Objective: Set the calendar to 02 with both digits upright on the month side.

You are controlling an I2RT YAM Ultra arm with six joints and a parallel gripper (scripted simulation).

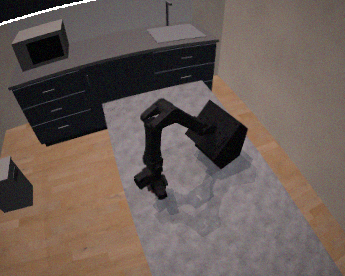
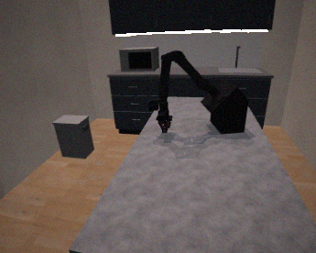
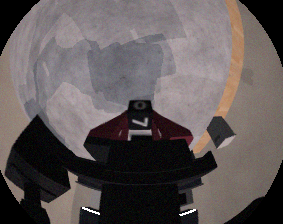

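Note:
A small black cube (image 3: 140,113) is between the red fingertips of my gripper (image 3: 140,113) (image 2: 164,126) in the wrist view. One face shows a white mark like a 7, and the face beyond it shows a ring-like mark. My gripper is shut on this cube and points down above the grey table (image 1: 248,220) (image 2: 195,192). In the exterior view the cube (image 2: 165,131) is a dark spot under the fingers. The tray, the month's name and a second cube cannot be made out in any view.
A large black block (image 1: 223,135) (image 2: 229,110) stands on the table by the arm's base. The arm's shadow falls on the table. A grey cabinet (image 1: 10,185) (image 2: 74,136) stands on the floor off the table's left side; kitchen drawers (image 1: 58,110) (image 2: 135,103) are behind.

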